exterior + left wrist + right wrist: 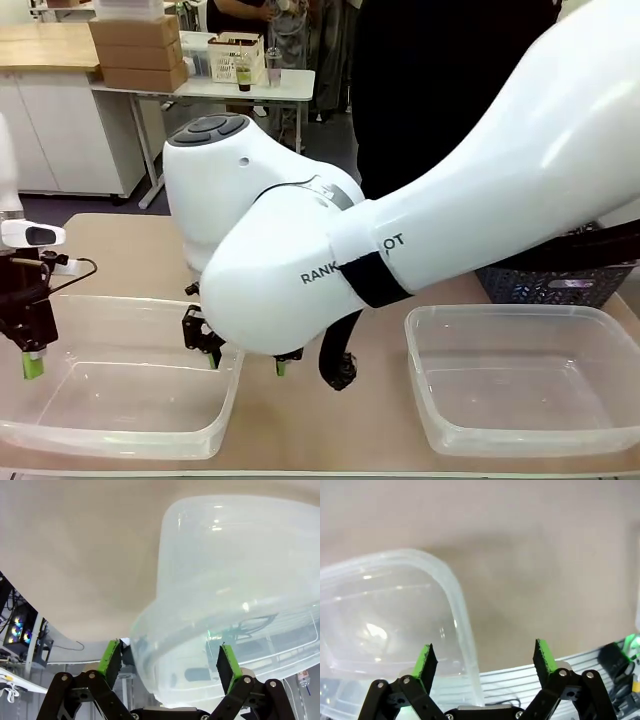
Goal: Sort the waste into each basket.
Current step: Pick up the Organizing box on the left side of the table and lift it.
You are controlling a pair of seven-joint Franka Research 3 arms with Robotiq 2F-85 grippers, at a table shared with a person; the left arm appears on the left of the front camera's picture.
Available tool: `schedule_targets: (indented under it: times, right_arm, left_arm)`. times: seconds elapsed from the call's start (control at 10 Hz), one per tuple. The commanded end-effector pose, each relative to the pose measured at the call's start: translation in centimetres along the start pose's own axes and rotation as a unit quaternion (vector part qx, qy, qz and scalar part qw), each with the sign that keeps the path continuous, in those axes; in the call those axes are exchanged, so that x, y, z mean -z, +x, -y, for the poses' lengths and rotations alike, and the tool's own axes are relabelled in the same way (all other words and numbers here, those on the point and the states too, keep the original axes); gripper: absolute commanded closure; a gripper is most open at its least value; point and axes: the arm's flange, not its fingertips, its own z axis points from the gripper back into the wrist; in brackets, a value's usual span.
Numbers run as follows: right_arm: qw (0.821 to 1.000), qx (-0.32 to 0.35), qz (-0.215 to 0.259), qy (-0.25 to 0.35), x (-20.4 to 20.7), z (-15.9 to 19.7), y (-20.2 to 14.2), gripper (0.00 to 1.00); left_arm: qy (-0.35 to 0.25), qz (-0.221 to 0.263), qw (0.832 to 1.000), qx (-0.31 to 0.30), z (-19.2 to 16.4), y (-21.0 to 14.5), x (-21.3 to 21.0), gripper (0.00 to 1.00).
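Two white robot arms hang low over a tan table (330,430). The right gripper (248,362) has reached across the middle. Its jaws are spread wide and hold nothing. In the right wrist view, the rounded corner of the left clear tub (120,440) lies under one finger, its rim runs up between the jaws, and bare table lies past the other finger. The left gripper (30,360) is also wide open and empty. In its wrist view, another corner of the same tub sits between and ahead of its jaws.

The right clear tub (425,400) is well apart from both grippers, with a dark lattice basket (560,288) behind it. Both tubs look empty.

This is probably the reach to grip the left clear tub. To do it well, each gripper should come down with the tub rim between its fingers, which look close enough to catch it. The jaws should stay wide until the tub rim sits squarely between the pads. The arms should work on their own sides so they do not cross.
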Motion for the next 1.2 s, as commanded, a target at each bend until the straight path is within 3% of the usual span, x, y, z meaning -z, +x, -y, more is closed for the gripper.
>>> schedule_targets:
  times: [0.0, 0.1, 0.2, 0.3, 0.5, 0.6, 0.7, 0.8, 1.1]
  right_arm:
    - [0.999, -0.009, -0.044, -0.004, 0.2, -2.0, -0.7, 0.0]
    - [0.998, -0.013, -0.069, -0.009, 0.7, -2.2, -0.8, 0.49]
    - [0.997, -0.014, -0.076, -0.009, 0.9, -2.2, -0.7, 0.52]
    - [0.997, -0.011, -0.076, -0.006, 0.8, -2.2, -0.7, 1.0]
    - [0.998, -0.002, -0.067, -0.007, 0.5, -1.8, -0.6, 1.0]
    - [0.998, -0.002, -0.067, -0.006, 0.4, -1.7, -0.6, 0.79]
    - [0.998, 0.0, -0.064, -0.006, 0.3, -1.6, -0.6, 0.88]
    - [0.998, 0.0, -0.065, -0.007, 0.4, -1.5, -0.5, 1.0]
    - [0.997, -0.002, -0.072, -0.002, 0.3, -0.4, -0.1, 1.0]
  left_arm:
    - [0.023, 0.023, 0.999, -0.014, 0.9, -3.6, 4.8, 0.0]
    - [0.021, 0.037, 0.999, -0.015, 0.8, -3.7, 4.6, 0.48]
    - [0.01, 0.045, 0.999, -0.011, 0.7, -3.7, 4.4, 0.58]
    - [0.008, 0.048, 0.999, -0.013, 0.6, -3.8, 4.3, 1.0]
    - [0.005, 0.057, 0.998, -0.02, 0.5, -3.8, 4.0, 1.0]
    - [0.0, 0.06, 0.998, -0.024, 0.5, -3.8, 3.8, 0.87]
    - [-0.005, 0.064, 0.998, -0.023, 0.4, -3.8, 3.6, 0.96]
    - [-0.006, 0.069, 0.997, -0.025, 0.3, -3.9, 3.4, 1.0]
    - [-0.031, 0.091, 0.995, -0.036, 0.2, -4.3, 1.9, 1.0]
